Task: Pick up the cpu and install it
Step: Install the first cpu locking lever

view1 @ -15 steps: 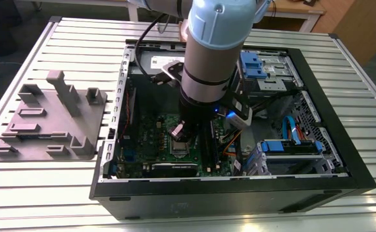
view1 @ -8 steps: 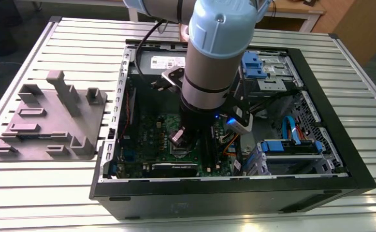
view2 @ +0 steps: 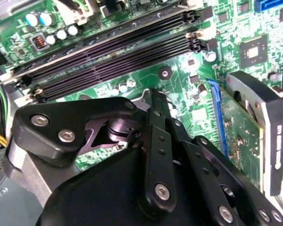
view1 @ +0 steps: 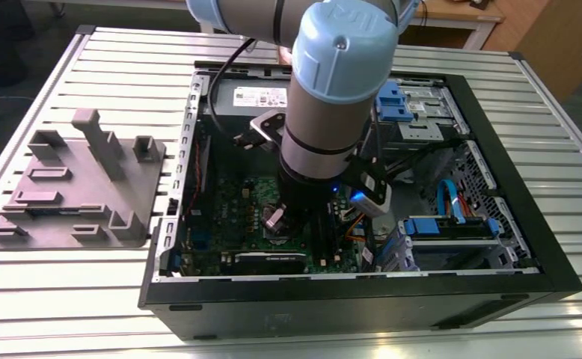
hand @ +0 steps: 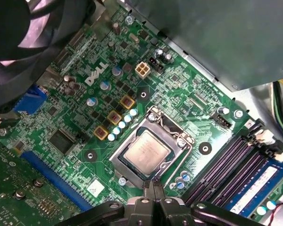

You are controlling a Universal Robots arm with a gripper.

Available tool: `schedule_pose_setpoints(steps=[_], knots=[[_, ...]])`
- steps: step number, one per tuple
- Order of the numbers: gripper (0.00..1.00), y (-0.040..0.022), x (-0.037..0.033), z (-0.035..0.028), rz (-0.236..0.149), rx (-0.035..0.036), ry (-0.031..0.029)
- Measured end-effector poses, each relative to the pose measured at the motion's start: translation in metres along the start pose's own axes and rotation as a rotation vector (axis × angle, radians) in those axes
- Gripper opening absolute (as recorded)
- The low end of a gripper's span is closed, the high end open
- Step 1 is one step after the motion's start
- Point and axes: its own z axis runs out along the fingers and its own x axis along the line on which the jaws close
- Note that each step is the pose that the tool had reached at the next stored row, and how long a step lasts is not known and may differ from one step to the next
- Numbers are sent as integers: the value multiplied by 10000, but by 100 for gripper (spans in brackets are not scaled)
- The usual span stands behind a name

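As cpu (hand: pixel 146 151) lies flat inside socket (hand: pixel 181 146), directly ahead of fingertips, placement judged done. Gripper (hand: pixel 153 183) hovers at socket edge, fingers (hand: pixel 147 192) pressed together, pinching nothing. Memory slots (hand: pixel 226 165) beside fingers. Socket frame latched or not: cannot tell.

Exterior view overhead; both wrist views near motherboard (hand: pixel 188 94) (view2: pixel 188 77).

Silver-grey cpu (hand: pixel 146 151), green board (hand: pixel 179 92), perhaps purplish-black slots (hand: pixel 228 165).
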Motion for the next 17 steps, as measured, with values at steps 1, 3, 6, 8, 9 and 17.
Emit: schedule_pose_setpoints(steps=[1,3,6,8,9,17], knots=[[10,-3,3,10,2,-1,0],[10,-10,6,28,4,-1,0],[10,-22,7,51,6,-2,-1],[10,-31,9,68,7,-5,-2],[10,-36,11,75,7,-6,-1],[10,-66,-11,105,6,-46,-36]])
